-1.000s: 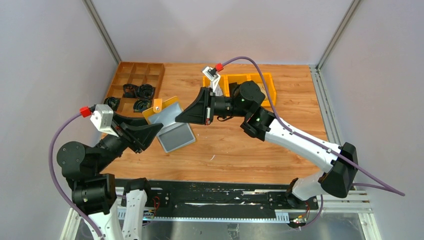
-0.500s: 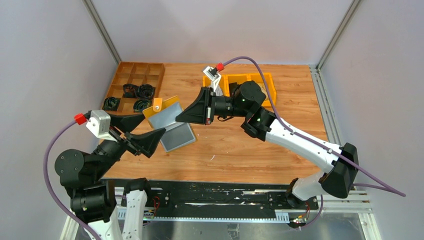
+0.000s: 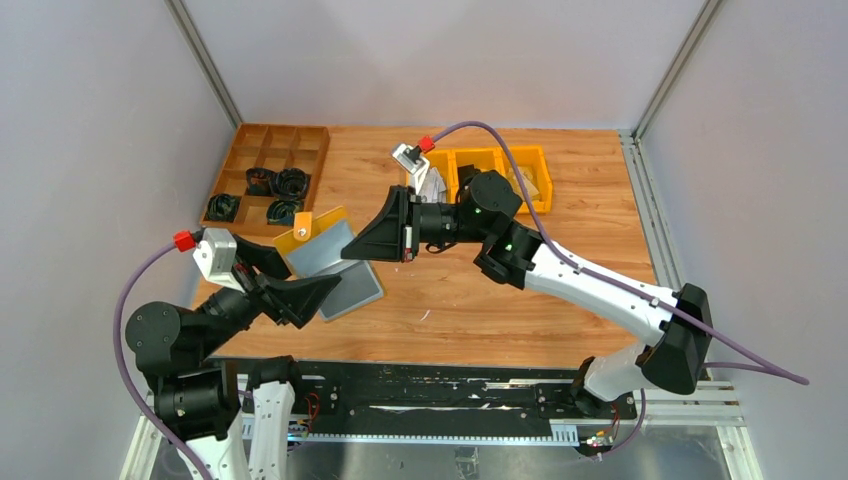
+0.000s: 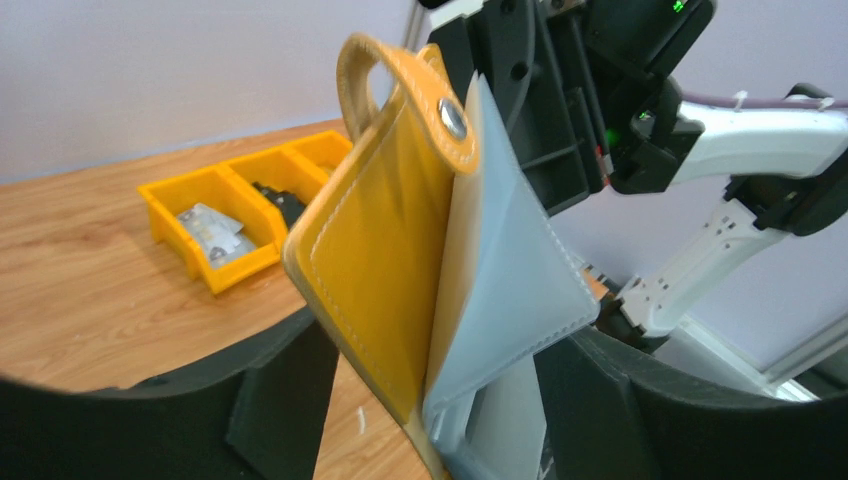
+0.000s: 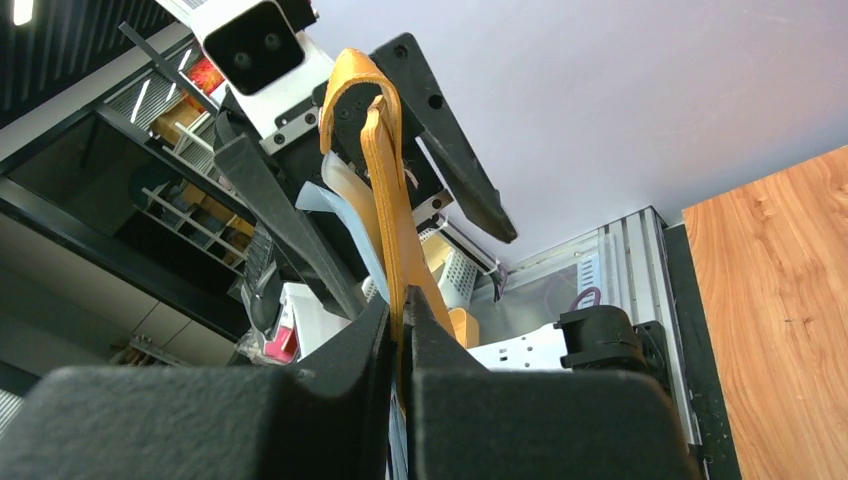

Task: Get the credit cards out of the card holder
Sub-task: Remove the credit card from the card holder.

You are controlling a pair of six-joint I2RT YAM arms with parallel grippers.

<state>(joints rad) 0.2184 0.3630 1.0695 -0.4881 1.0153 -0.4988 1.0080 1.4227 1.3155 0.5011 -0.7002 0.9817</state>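
Card holder [image 3: 325, 250] hangs unfolded above the table [image 3: 480, 300]. Right gripper [image 5: 402, 320] is pinched tight on its yellow flap edge. Left gripper [image 4: 435, 385] has fingers spread apart, with the holder's lower half between them.

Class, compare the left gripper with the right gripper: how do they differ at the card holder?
The right gripper is pinched shut on the card holder's yellow cover; the left gripper has its fingers wide apart, so it is open. The right gripper touches the card holder; the table shows between one finger of the left gripper and the cover. Both are black, two-fingered, and at the same card holder.
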